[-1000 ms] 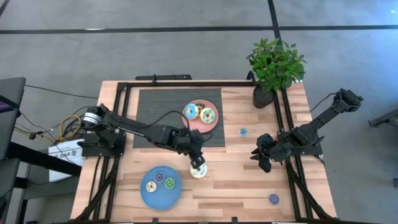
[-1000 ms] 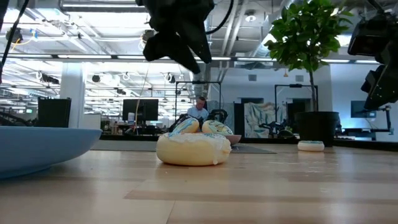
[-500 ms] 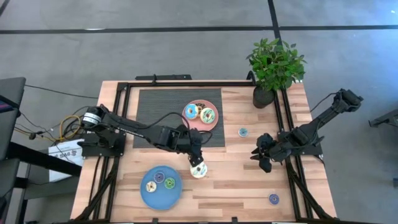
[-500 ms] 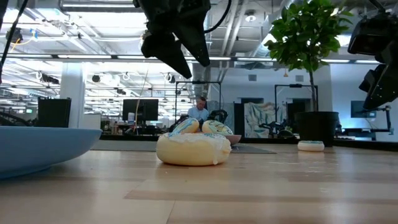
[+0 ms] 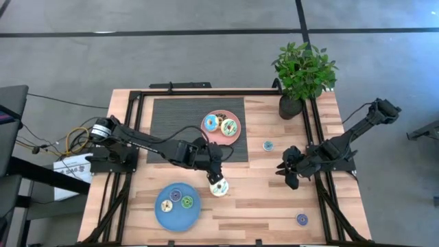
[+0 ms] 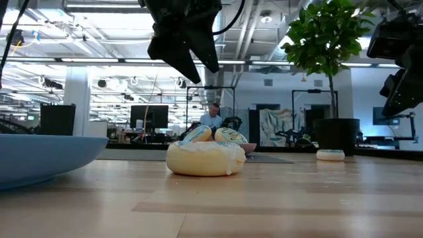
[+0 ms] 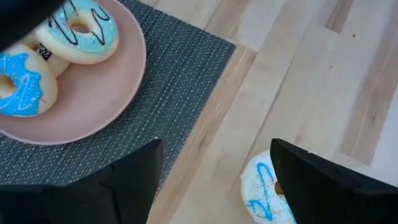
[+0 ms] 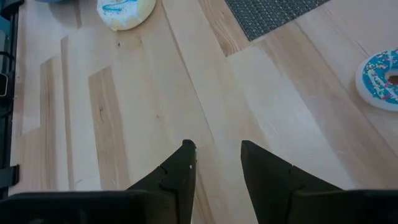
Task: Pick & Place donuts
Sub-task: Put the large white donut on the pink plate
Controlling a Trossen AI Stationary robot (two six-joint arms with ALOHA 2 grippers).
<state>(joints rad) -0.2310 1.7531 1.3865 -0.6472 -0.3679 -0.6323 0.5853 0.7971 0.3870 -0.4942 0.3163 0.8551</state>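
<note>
A white donut with blue icing [image 5: 219, 187] lies flat on the bare wood, also in the left wrist view [image 7: 266, 196] and the low view [image 6: 205, 158]. My left gripper [image 5: 215, 175] is open well above it on its far-left side, touching nothing [image 7: 211, 180]. The pink plate [image 5: 235, 136] on the dark mat holds three donuts [image 5: 211, 123]. The blue plate [image 5: 164, 218] holds three small donuts [image 5: 176, 196]. Two small donuts lie loose at the right [image 5: 267, 145] and near right [image 5: 302, 219]. My right gripper [image 5: 287, 173] is open and empty [image 8: 217, 155].
A potted plant [image 5: 302, 72] stands at the far right corner. Black frame rails run along the table's left, right and far edges. The dark mat [image 5: 175, 127] covers the far middle. Bare wood lies between the two grippers.
My left gripper has opened wider above the white donut. The donut lies still on the wood.
</note>
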